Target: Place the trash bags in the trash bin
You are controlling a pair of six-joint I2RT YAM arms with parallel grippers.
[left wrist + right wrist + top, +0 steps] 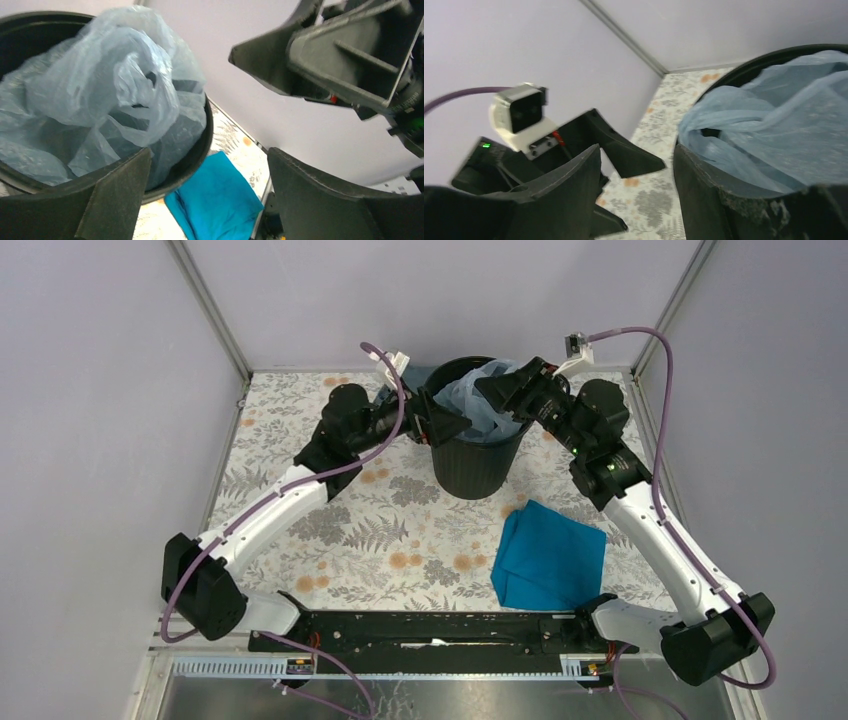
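The black trash bin (pixel 478 455) stands at the back middle of the table. The pale blue trash bag (pixel 478 395) sits crumpled inside it and bulges above the rim. It also shows in the left wrist view (pixel 115 85) and the right wrist view (pixel 774 125). My left gripper (pixel 447 425) is open and empty at the bin's left rim (pixel 207 125), one finger (pixel 110 195) in front of the bin wall. My right gripper (pixel 503 390) is open and empty over the bin's right rim, jaws apart (pixel 636 150), touching nothing.
A folded bright teal cloth (pixel 550 555) lies on the floral tabletop (pixel 330 530) in front and to the right of the bin, and also shows in the left wrist view (pixel 215 200). Grey walls close in the back and sides. The two grippers face each other across the bin.
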